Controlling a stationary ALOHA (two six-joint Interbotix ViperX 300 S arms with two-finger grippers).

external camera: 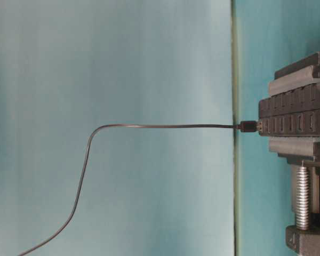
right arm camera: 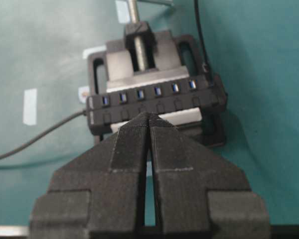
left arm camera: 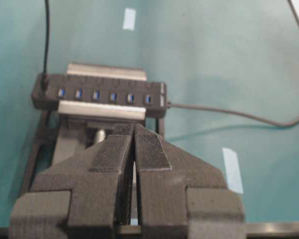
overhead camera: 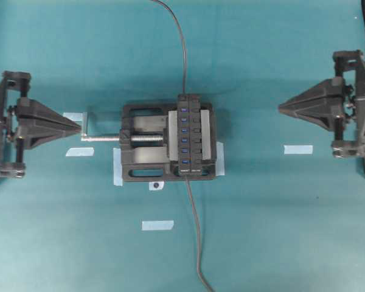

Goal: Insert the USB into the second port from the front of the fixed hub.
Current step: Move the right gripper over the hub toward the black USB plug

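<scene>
Overhead view: teal table (overhead camera: 280, 231), black vise (overhead camera: 140, 170) at the centre, taped down at its corners, with its silver screw (overhead camera: 103, 138) sticking out to the left.

Left gripper (overhead camera: 79, 126) is at the left edge, level and pointing at the vise. Its tip is just beside the outer end of the screw; can't tell if they touch. Jaws are closed on nothing, and the left wrist view shows the fingers (left arm camera: 149, 149) pressed together with only a hairline gap.

Right gripper (overhead camera: 281, 108) is at the right edge, pointing at the vise and well apart from it. Jaws are fully closed and empty, pads meeting at the tip in the right wrist view.

Fixed hub (overhead camera: 198, 137) is clamped in the vise on its right side, long axis running top to bottom of the overhead view, port face up. Six blue slots show bare in a row.

Hub's own cable (overhead camera: 194, 231) leaves the hub's lower end and runs off the bottom edge.

USB cable (overhead camera: 184, 55) comes in from the top edge, well clear of both grippers.

USB (overhead camera: 184, 97) sits plugged upright into the end slot at the hub's top end, beyond the six bare slots. Neither gripper is near it.

Pale blue tape strips (overhead camera: 157, 225) lie scattered on the table.
</scene>
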